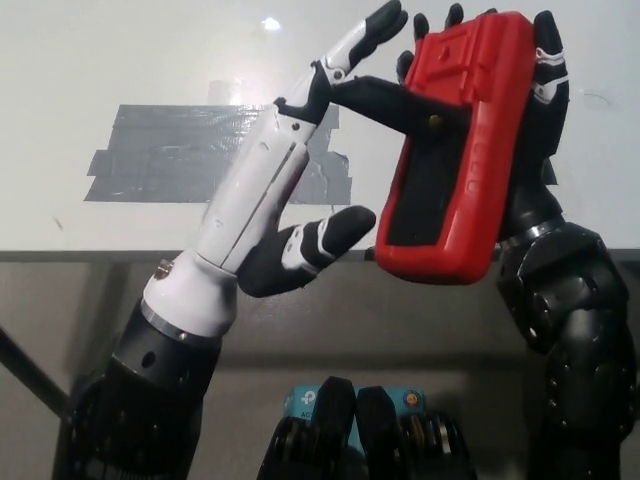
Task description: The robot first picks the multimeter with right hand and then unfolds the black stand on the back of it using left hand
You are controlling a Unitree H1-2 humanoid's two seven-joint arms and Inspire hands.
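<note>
Both hands are raised: the right hand (535,120) clamps the multimeter (455,150) upright, while the left hand (285,190), fingers spread, touches its stand (385,100).

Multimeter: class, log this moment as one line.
right hand holds multimeter | left hand at stand | stand swung out

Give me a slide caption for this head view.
Black right hand holds red multimeter; white left hand swings out its black stand.

A white table (100,50) is seen, with grey tape (160,150) stuck left of the white hand (265,215).
</note>
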